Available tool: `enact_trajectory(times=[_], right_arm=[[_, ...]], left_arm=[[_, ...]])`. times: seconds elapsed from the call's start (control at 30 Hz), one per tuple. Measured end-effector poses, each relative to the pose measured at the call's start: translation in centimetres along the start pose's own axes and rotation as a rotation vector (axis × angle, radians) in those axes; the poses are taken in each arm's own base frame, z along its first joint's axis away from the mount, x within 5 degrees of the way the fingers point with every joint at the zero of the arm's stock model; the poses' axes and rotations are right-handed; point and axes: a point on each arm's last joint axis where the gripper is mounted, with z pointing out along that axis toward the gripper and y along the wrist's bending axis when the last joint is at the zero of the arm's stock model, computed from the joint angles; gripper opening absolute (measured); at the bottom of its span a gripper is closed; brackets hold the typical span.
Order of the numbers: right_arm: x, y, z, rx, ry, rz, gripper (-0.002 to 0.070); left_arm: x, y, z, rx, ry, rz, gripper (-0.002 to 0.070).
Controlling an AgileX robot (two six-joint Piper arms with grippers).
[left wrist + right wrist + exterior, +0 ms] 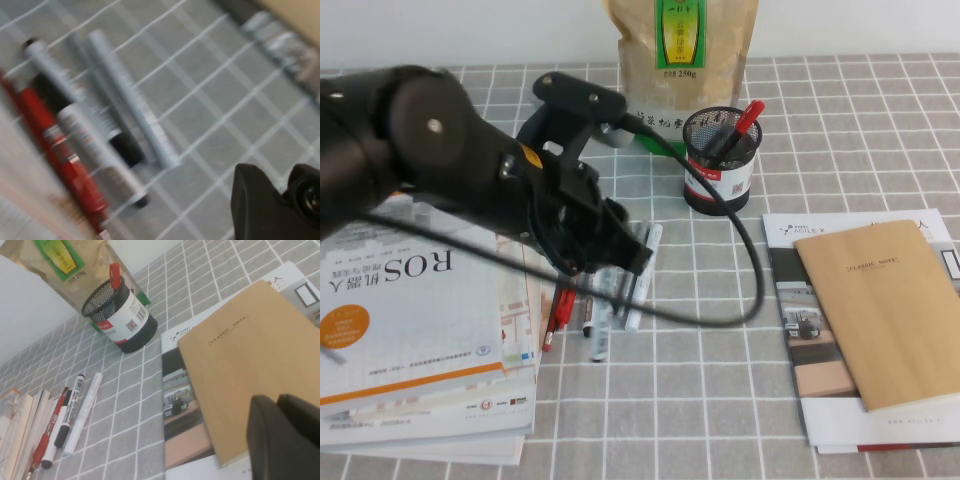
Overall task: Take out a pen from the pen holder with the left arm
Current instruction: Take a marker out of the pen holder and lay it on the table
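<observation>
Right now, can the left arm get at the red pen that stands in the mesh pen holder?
Probably yes. The left gripper hangs over the loose pens, nothing stands between it and the pen holder, and the red pen sticks out above its rim. The right gripper is over the notebook.

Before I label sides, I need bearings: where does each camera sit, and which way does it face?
High: raised on the robot's side, angled down at the table; left arm shows, left gripper over the pens.
Left wrist: on the left arm, facing down at those pens; left gripper's edge shows.
Right wrist: above the notebook, facing the holder; right gripper shows.
Shared: all three see the pens.
</observation>
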Motion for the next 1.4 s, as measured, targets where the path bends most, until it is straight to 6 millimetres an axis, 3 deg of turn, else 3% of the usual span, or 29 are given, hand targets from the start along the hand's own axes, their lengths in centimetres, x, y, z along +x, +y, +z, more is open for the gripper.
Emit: enact_trajectory(times=[0.3,0.57,0.9,1.0,1.13,1.27,1.4], right_arm=[[0.0,0.0,0.0,0.0,0.0,0.0,-0.0013],[0.0,0.0,0.0,0.0,0.0,0.0,-0.0013],[0.0,0.0,0.0,0.0,0.0,0.0,-0.0013],[0.0,0.0,0.0,0.0,0.0,0.0,-0.0013],[0.0,0.0,0.0,0.0,0.0,0.0,-0.0013],[0.0,0.0,0.0,0.0,0.0,0.0,-0.0013],[0.0,0.0,0.0,0.0,0.0,0.0,-0.0013]], left_arm=[[0.9,6.4,5.5,-0.286,0.047,-0.319,0.0099],[1.1,9.2,9.0,-0.345,-0.048,-0.482,0.0099],[1.2,10.4,11.5,-0.351,-0.122,-0.508,0.0105],[1.2,10.6,12.2,-0.355,-0.132,-0.488,0.0152],[1.4,10.8,12.6,-0.365,-0.127,-0.458,0.0278],[1.3,11.0,12.4,-0.396,-0.132,-0.436,0.0337],[0.5,10.1,10.4,-0.412,-0.198,-0.355,0.0349]])
